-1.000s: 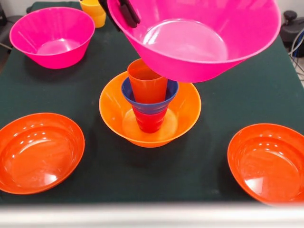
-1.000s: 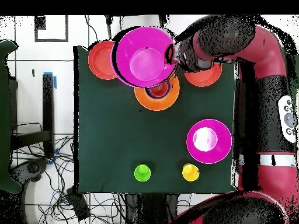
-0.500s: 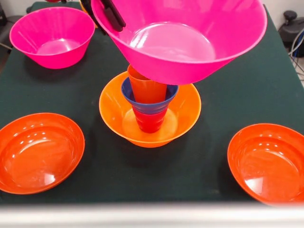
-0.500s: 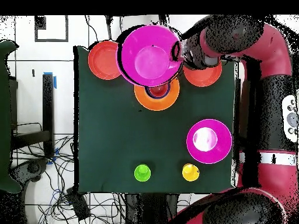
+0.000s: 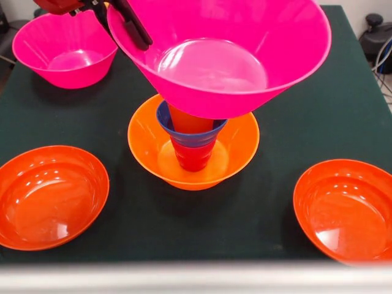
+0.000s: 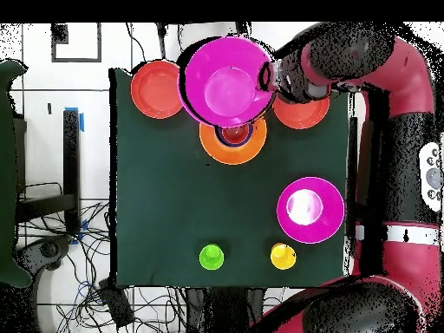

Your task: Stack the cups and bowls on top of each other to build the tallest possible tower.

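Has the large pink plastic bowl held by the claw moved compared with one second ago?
Yes. In the front view, the large pink plastic bowl has shifted left against the fixed large orange plastic bowl, now covering more of the orange cup.

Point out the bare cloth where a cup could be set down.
Bare: the middle stretch between the tower, the second pink bowl and the green cup; in front view, the cloth between each red-orange bowl and the tower. Crowded: around the tower, where the gripper holds a pink bowl above it.
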Motion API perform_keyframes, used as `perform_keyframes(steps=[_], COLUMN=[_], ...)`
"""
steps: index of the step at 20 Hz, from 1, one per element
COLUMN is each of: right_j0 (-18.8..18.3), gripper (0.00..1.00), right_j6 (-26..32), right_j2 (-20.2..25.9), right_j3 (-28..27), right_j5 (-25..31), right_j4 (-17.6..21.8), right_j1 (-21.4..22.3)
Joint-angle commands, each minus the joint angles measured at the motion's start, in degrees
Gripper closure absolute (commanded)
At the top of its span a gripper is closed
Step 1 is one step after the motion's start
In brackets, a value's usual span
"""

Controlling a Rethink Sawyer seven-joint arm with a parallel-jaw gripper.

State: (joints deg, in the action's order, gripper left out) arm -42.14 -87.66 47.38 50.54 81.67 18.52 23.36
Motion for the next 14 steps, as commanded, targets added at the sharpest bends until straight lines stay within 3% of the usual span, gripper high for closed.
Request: perform_keyframes(steps=[1, 14], right_j0=[-0.11, -1.12], gripper=[1.00, 1.00], right_j6=[20.94, 20.99], right_j2=[-0.84, -1.42], right_j3=[0.68, 3.20], right_j5=[3.26, 1.61], right_j4=[4.77, 5.55], right_j1=[-0.11, 0.13])
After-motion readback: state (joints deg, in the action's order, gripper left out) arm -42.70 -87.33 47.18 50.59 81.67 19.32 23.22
